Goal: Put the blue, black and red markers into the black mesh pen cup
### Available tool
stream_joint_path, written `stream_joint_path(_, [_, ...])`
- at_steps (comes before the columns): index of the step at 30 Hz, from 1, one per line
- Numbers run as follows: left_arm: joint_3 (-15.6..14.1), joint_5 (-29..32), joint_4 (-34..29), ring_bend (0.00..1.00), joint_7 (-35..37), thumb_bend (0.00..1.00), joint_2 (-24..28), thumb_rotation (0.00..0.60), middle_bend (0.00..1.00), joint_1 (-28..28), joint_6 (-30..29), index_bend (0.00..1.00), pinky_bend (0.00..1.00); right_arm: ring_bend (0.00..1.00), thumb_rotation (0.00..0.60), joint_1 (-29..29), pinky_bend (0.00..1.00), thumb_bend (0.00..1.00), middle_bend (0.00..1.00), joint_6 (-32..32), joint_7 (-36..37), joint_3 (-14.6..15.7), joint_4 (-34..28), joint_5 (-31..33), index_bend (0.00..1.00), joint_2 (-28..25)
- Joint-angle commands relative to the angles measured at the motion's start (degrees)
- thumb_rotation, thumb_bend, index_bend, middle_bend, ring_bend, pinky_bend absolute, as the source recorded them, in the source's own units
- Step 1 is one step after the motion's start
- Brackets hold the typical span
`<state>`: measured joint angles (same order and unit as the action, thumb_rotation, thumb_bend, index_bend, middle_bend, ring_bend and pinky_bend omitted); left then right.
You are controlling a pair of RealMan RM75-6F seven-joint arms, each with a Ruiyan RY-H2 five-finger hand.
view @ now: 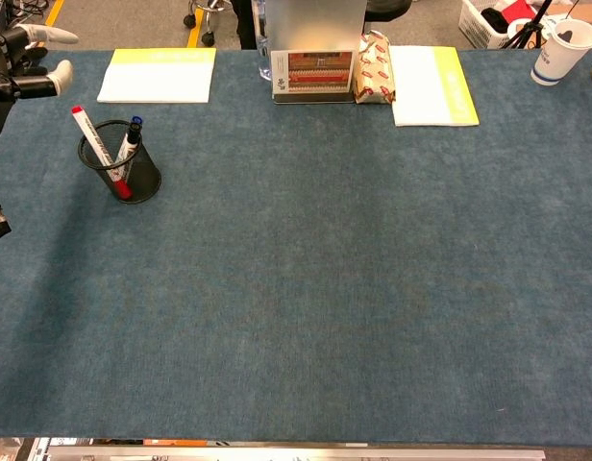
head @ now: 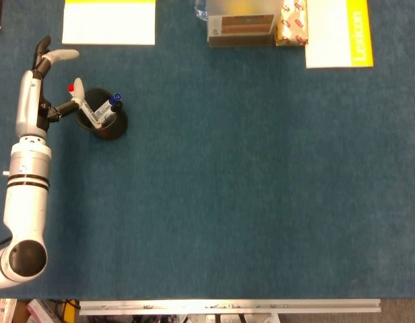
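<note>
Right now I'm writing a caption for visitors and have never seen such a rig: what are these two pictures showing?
Both come from the robot's own cameras: the head view looks straight down, the chest view looks forward across the blue table. The white tube is its left arm, ending in the left hand, whose fingers are spread and hold nothing. Beside it, the black mesh pen cup holds the red marker and two others. Notepads and boxes lie along the far edge. The right hand is not visible.

A yellow-edged notepad (view: 158, 75), a box (view: 311, 69), a snack packet (view: 375, 67), a booklet (view: 430, 84) and a paper cup (view: 558, 50) line the far edge.
</note>
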<state>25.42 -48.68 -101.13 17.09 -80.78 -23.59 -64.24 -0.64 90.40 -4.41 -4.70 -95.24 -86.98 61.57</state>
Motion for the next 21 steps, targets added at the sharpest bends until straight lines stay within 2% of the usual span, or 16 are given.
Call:
stream_joint_path(1, [-2.79, -3.56, -1.07, 0.00, -3.60, 0.47, 1.63, 0.600, 0.00, 0.30, -0.57, 0.29, 0.02, 0.42, 0.600, 0.02, 0.62, 0.00, 0.33, 0.07, 0.00, 0.00, 0.00, -0.04, 0.34, 0.00])
stream_joint_path(9, [-10.27, -16.87, -2.99, 0.00, -14.05, 0.47, 7.33, 0.600, 0.00, 2.41, -5.70, 0.31, 0.02, 0.42, 0.600, 0.14, 0.62, 0.00, 0.33, 0.50, 0.13, 0.16, 0.07, -0.68, 0.34, 0.03])
stream_joint_path(13, [-13.68, -23.04, -4.20, 0.00, -17.85, 0.47, 12.39, 0.600, 0.00, 4.51, -8.37, 0.33, 0.02, 0.42, 0.600, 0.06, 0.62, 0.00, 0.33, 0.50, -0.30, 0.32, 0.28, -1.10, 0.34, 0.26])
stream_joint_path(21, [-19.74, -36.64, -2.24, 0.00, -20.99, 0.47, 19.06, 0.600, 0.00, 9.36, -16.27, 0.35, 0.02, 0.42, 0.600, -0.19, 0.62, 0.00, 0.33, 0.55, -2.06, 0.53, 1.26, -1.89, 0.34, 1.30])
